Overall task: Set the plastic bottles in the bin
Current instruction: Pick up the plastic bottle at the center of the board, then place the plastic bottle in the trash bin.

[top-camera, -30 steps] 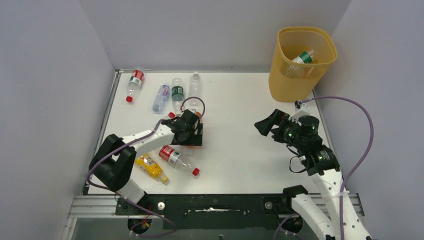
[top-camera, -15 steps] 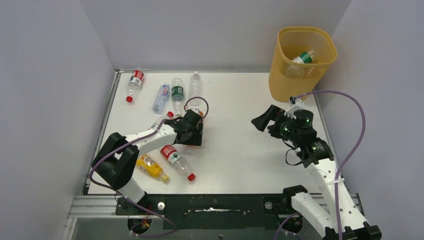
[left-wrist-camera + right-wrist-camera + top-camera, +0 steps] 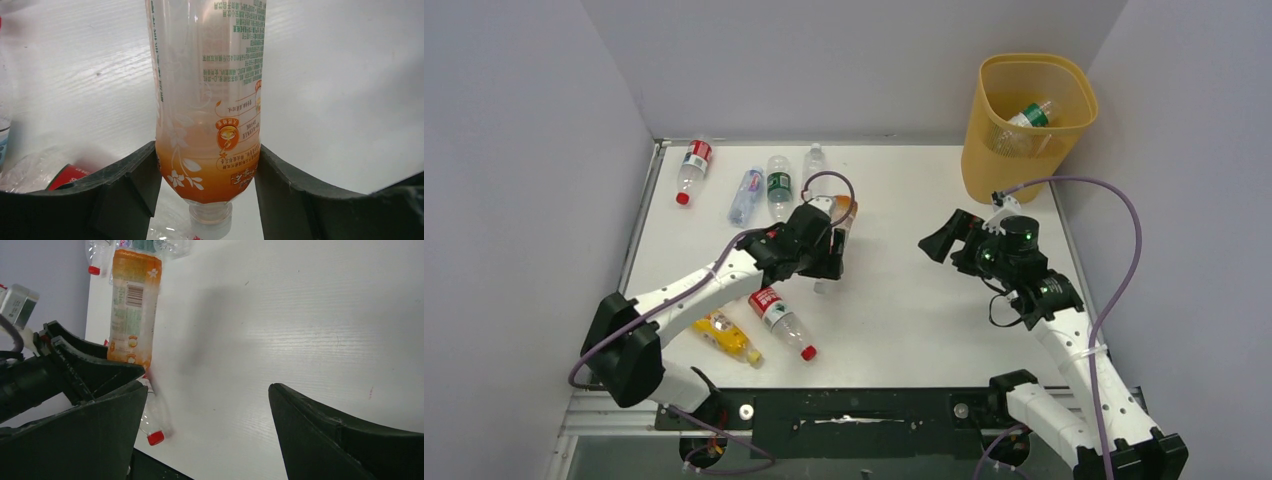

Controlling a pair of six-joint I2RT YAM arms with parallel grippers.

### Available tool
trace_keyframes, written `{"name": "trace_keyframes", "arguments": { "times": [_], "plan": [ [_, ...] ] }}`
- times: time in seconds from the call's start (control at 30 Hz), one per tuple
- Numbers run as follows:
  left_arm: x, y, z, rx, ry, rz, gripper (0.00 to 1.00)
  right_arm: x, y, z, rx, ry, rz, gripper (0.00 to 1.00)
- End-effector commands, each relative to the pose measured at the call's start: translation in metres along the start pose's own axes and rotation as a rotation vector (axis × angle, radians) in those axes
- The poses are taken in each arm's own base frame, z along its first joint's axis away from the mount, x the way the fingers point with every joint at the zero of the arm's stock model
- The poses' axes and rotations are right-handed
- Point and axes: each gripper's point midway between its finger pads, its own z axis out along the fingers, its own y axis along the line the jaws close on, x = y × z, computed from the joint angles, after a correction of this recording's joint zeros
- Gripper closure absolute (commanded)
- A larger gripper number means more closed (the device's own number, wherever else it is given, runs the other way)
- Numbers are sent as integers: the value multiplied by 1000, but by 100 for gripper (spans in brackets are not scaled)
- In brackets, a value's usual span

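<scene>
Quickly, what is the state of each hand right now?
Left hand: closed on the orange bottle.
Right hand: open, holding nothing.

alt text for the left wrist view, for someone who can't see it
Left fingers clamp an orange bottle near its neck, which points down in the picture. Behind lies the white table, with a red-labelled bottle at lower left.

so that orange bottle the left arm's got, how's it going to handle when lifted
Probably light: the orange bottle looks see-through along most of its length, so likely near empty. Its smooth round wall could slip or twist in the left jaws, which pinch only near the neck. Thin plastic may dent if squeezed.
</scene>
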Motion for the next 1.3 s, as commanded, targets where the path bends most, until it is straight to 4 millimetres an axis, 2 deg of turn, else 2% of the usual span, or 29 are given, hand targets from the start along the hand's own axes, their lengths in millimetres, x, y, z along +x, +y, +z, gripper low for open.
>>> {"name": "trace_keyframes", "arguments": {
  "times": [0.0, 0.27, 0.53, 0.67, 0.87, 1.27],
  "plan": [
    [-18, -41, -38, 191, -54, 13, 49, -16, 8, 0, -24, -79, -9, 2],
    [-25, -80, -75, 440, -95, 30, 49, -18, 19, 9, -93, -101, 33, 2],
    [-26, -126, -106, 747, -104, 12, 50, -38, 52, 8, -223, -124, 45, 2],
    [-26, -140, -117, 861, -106, -6, 51, -51, 67, 7, -271, -136, 40, 1],
    [-26, -154, -135, 982, -103, -4, 51, -65, 75, 12, -284, -154, 30, 1],
    [-25, -159, -136, 1013, -84, 4, 51, -72, 92, 22, -372, -142, 48, 1]
  ]
}}
